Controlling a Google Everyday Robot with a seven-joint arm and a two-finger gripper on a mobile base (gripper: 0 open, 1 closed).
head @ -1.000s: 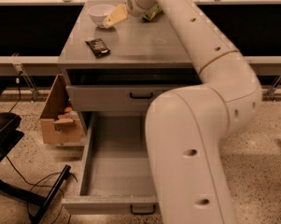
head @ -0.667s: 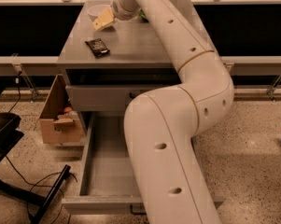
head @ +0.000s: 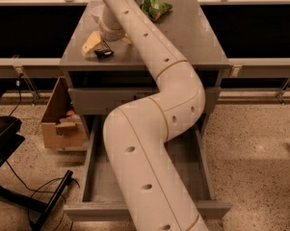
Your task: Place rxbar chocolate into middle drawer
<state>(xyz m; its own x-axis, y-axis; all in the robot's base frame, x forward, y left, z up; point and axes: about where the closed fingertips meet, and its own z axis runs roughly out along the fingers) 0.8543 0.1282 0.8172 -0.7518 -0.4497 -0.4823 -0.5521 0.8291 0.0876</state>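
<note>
My gripper (head: 97,46) is down at the front left part of the grey table top (head: 192,37). Its tip is a pale yellow wedge, smooth and flat. My gripper is wide open, and it has hold of nothing.

The rxbar chocolate (head: 104,52) is right there, just beside the yellow tip. It is a small flat bar in a shiny black wrapper. It lies on the table top, not in any drawer.

My arm (head: 154,129) is big, white and round like a fat tube. It is smooth, with little dark holes in a row and thin yellow rings at the joints. It bends over the table and hides much of it.

The table top is flat grey metal with a dull shine. Far back on it lies the green snack bag (head: 155,6), crinkly and soft. Behind my arm a bit of the white bowl (head: 97,11) peeks out, round and smooth.

Under the top, the shallow drawer (head: 101,100) is pushed in. Below it, the middle drawer (head: 100,177) is pulled far out. It is a deep grey metal box with a wide flat bottom and straight walls.

On the left stands a brown cardboard box (head: 55,114) with its flaps up. The floor (head: 250,153) is hard and speckled.
</note>
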